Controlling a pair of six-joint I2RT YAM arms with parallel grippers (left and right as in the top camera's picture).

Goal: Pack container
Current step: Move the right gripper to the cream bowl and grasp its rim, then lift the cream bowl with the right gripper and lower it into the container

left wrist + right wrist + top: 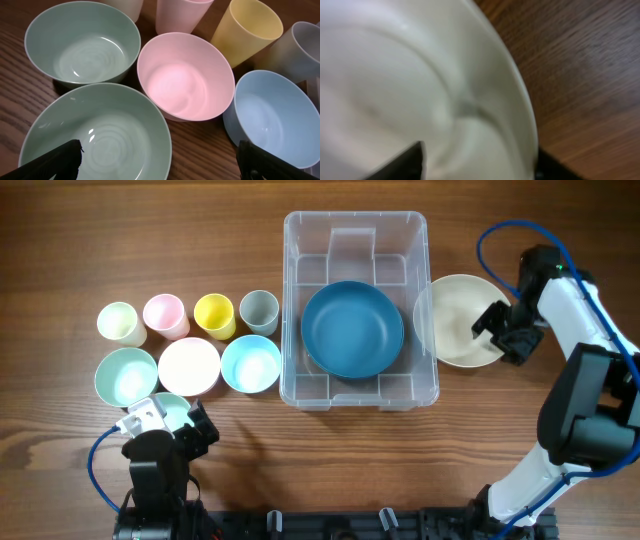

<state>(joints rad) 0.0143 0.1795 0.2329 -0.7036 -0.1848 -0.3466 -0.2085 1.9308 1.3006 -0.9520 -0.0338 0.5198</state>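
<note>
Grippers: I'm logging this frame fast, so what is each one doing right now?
Left gripper: open, empty, above a green bowl.
Right gripper: straddling the rim of the cream plate; closing, not yet clamped.

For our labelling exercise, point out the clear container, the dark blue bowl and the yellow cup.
container [296, 310], overhead view, on its left wall.
dark blue bowl [352, 328], overhead view, on the middle of its inside.
yellow cup [248, 29], left wrist view, on its outer side wall.

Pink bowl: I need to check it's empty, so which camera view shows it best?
Left wrist: the pink bowl fills the frame, interior visibly empty. Overhead shows it small, washed pale. Right wrist doesn't show it.
</note>
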